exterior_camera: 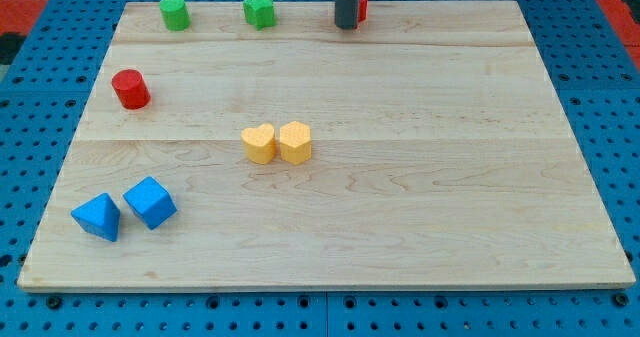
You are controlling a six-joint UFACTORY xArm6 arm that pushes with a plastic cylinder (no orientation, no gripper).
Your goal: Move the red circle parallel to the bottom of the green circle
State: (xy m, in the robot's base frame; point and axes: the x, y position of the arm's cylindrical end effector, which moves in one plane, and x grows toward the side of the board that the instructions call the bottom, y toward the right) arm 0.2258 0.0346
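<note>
The red circle stands on the wooden board at the view's left, below and left of the green circle, which sits near the top edge. My tip is at the view's top, right of centre, far to the right of both circles. It stands just in front of a red block, which it mostly hides, so the shape of that block cannot be made out.
A green star sits at the top between the green circle and my tip. A yellow heart and a yellow hexagon stand side by side at mid-board. Two blue blocks lie at bottom left.
</note>
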